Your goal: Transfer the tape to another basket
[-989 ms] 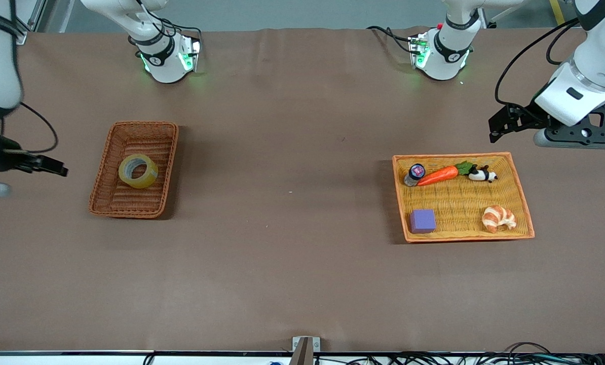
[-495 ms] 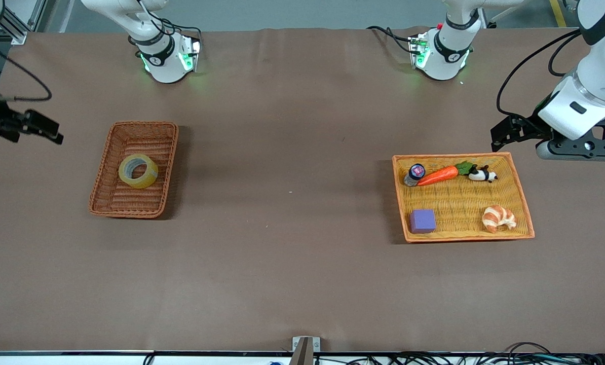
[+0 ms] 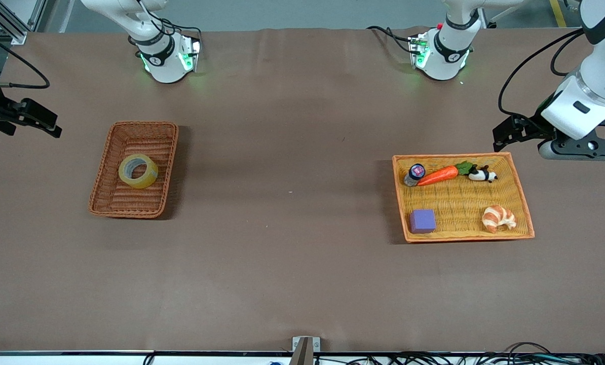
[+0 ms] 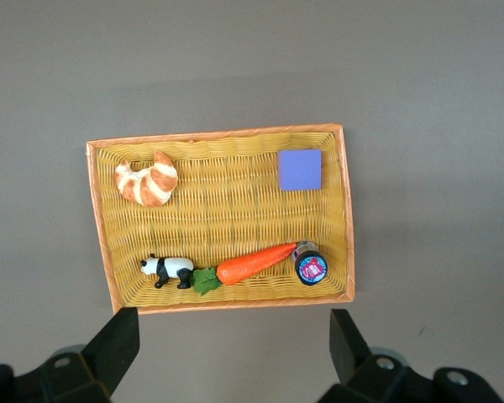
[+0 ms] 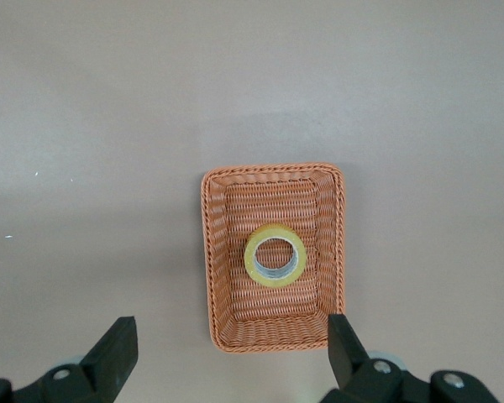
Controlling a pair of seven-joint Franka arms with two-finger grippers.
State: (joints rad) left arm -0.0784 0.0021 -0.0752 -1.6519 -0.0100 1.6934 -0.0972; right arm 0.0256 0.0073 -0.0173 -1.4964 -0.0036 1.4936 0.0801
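Note:
The tape [image 3: 138,171], a yellowish translucent ring, lies flat in the middle of the reddish-brown wicker basket [image 3: 109,204] toward the right arm's end of the table. Both show in the right wrist view, the tape [image 5: 275,256] inside the basket [image 5: 212,252]. My right gripper [image 3: 29,119] is open and empty, up in the air over the table's edge beside the basket; its fingers frame the right wrist view [image 5: 231,361]. My left gripper [image 3: 510,133] is open and empty, in the air over the table beside the orange-yellow tray; its fingers frame the left wrist view [image 4: 233,353].
The orange-yellow woven tray [image 3: 464,235] toward the left arm's end holds a purple cube [image 3: 422,221], a croissant [image 3: 498,218], a carrot [image 3: 439,175], a toy panda [image 3: 482,175] and a small jar [image 3: 414,174]. Bare brown table [image 3: 287,192] lies between basket and tray.
My right gripper has moved along the table's edge toward the robots' bases. My left gripper has shifted slightly toward the tray. The tape and other objects have not moved.

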